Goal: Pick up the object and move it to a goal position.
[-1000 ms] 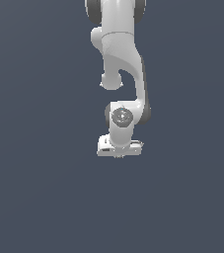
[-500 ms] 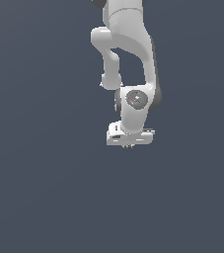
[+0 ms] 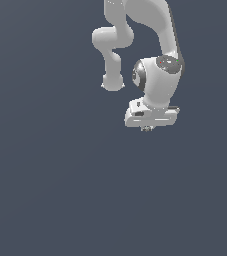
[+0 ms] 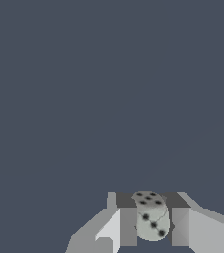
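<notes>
The object [image 4: 151, 216] is a small pale die-like cube with dark dots. In the wrist view it sits clamped between my two grey fingers [image 4: 128, 226]. My gripper [image 4: 153, 222] is shut on it. In the exterior view the white gripper [image 3: 146, 128] hangs below the arm's wrist, pointing down over the dark grey floor. The fingers there show only as a short stub, and I cannot make out the object between them. No goal marker shows in either view.
The white arm [image 3: 157, 80] reaches down from above in the exterior view, with its base to the left of the gripper. A plain dark grey surface [image 3: 60, 190] fills both views.
The arm has carried the gripper upward and toward the exterior view's right over the last second. The gripper looks larger now, and its fingers stay closed.
</notes>
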You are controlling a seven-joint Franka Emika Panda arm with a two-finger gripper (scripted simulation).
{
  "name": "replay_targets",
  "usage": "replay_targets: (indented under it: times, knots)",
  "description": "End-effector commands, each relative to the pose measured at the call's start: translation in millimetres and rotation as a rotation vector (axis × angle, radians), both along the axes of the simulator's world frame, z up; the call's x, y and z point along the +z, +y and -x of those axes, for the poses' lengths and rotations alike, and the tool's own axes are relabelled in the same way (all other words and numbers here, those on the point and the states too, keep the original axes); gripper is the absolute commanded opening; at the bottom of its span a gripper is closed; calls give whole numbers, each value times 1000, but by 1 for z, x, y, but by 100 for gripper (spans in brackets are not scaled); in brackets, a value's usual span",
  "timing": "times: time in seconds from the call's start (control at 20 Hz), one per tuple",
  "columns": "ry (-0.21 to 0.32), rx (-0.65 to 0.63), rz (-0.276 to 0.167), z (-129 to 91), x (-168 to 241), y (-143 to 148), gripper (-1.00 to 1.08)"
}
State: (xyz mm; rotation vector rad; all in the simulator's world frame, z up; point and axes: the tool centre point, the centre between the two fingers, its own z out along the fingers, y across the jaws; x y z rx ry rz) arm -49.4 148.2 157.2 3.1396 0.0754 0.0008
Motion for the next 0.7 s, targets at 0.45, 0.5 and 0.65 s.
replay_targets:
  times: [0.45, 0.5, 0.65]
  knots:
    - [0, 0, 1, 40, 81, 66, -100]
    - [0, 0, 1, 41, 85, 70, -100]
    - [0, -1, 0, 45, 94, 78, -100]
